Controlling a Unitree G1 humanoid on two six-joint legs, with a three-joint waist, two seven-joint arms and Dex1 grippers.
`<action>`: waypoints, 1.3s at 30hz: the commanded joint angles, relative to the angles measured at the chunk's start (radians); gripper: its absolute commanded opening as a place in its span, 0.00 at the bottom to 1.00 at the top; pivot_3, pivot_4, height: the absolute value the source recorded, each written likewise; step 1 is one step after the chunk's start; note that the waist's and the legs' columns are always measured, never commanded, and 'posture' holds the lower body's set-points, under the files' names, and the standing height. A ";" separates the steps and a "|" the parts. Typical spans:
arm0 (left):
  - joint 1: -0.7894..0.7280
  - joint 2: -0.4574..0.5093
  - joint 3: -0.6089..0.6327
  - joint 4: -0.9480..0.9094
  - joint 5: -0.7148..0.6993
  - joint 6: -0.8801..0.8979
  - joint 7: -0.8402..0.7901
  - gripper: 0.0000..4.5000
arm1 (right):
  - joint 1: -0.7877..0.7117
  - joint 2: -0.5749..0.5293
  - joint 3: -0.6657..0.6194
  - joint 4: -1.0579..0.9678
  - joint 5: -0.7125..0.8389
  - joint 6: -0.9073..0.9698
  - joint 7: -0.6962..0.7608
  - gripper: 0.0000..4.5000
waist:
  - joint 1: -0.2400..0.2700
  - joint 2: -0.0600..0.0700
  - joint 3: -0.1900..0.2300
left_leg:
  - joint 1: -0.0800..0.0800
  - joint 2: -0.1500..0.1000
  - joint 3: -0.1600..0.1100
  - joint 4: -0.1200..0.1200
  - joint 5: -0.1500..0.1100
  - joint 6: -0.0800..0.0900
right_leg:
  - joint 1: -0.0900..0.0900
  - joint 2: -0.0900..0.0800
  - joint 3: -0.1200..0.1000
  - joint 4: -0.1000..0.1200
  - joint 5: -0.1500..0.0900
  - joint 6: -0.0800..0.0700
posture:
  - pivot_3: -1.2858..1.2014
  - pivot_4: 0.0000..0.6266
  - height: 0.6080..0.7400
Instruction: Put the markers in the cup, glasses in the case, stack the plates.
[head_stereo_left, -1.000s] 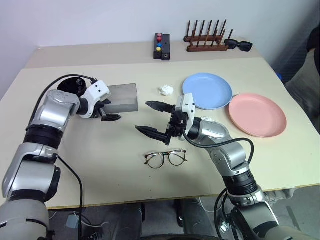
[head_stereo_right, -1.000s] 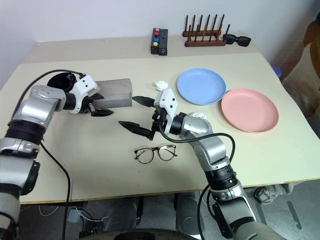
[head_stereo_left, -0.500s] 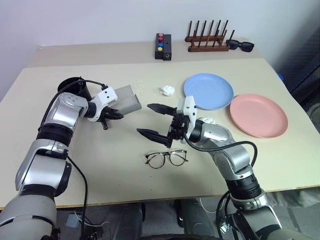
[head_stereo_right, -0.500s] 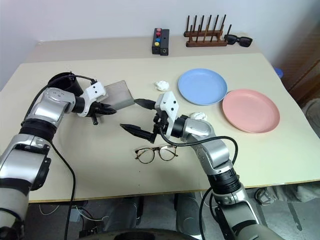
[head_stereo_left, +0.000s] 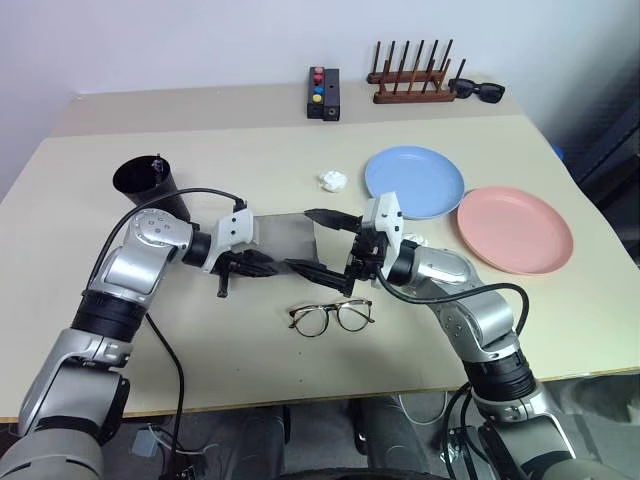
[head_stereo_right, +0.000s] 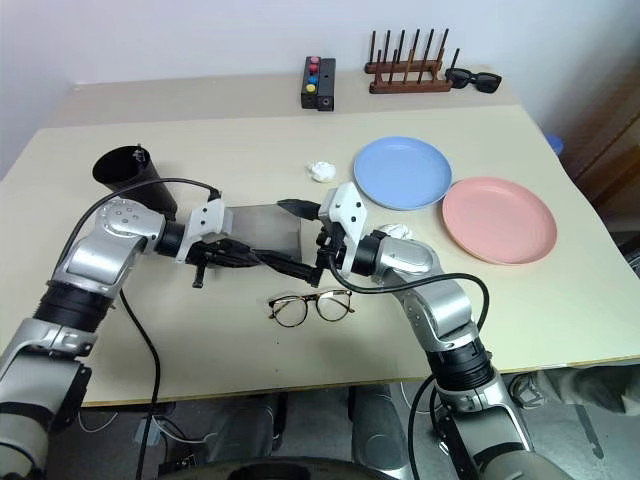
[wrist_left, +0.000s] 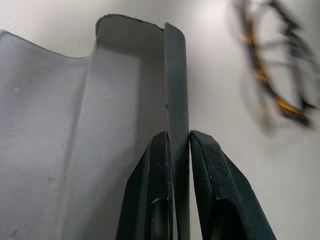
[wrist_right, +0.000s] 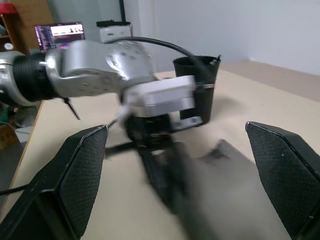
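Now the left gripper (wrist_left: 179, 150) has its jaws pinched together on the thin edge of the grey rectangular hinged spectacle case (head_stereo_right: 262, 228); the left wrist view shows the wall of the case clamped between the two black fingers (wrist_left: 156, 190), a detail the head views cannot resolve. From the head camera the case sits on the beige tabletop (head_stereo_left: 200, 350) between the two arms, with the left gripper at its nearer side. The right gripper (head_stereo_left: 322, 243) has its jaws spread wide, one finger over the far edge of the case and the other low by its near edge, close to the left gripper; whether either touches the case cannot be told. The right wrist view looks between its own two parted fingers (wrist_right: 82, 170) at the left arm, the blurred grey case and the tall black tapered plastic cup (wrist_right: 196, 87) behind

The thin dark wire-rimmed glasses (head_stereo_left: 331, 317) lie on the tabletop just nearer than the case, apart from both grippers; they also show blurred in the left wrist view. The cup stands upright at the robot's left, a dark slim thing poking from its rim. The round light blue plate (head_stereo_left: 414, 182) and the round salmon pink plate (head_stereo_left: 514, 229) lie side by side on the right, not stacked
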 joint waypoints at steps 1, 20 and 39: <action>0.016 0.019 0.000 -0.081 -0.011 0.011 -0.007 0.13 | -0.005 -0.003 -0.015 -0.057 0.021 -0.002 -0.006 1.00 | 0.001 0.000 0.000 | 0.000 0.000 0.000 0.000 0.000 0.000 | 0.000 0.000 0.000 0.000 0.000 0.000 | 0.52 0.24 0.99; -0.045 -0.013 0.109 -0.196 -0.185 0.177 0.043 0.39 | 0.174 -0.369 -0.148 -0.173 0.000 0.045 0.080 1.00 | 0.008 -0.001 0.000 | -0.001 0.000 0.000 0.001 0.000 0.000 | 0.000 0.000 0.000 -0.001 -0.001 0.001 | 0.52 0.24 0.99; -0.109 -0.201 -0.269 -0.134 -0.022 0.064 -0.008 0.39 | 0.477 -0.445 -0.282 -0.388 0.018 0.117 -0.039 1.00 | 0.012 -0.001 0.000 | 0.000 0.000 0.003 0.003 -0.001 0.001 | 0.002 0.000 0.003 -0.002 -0.004 0.000 | 0.52 0.24 0.99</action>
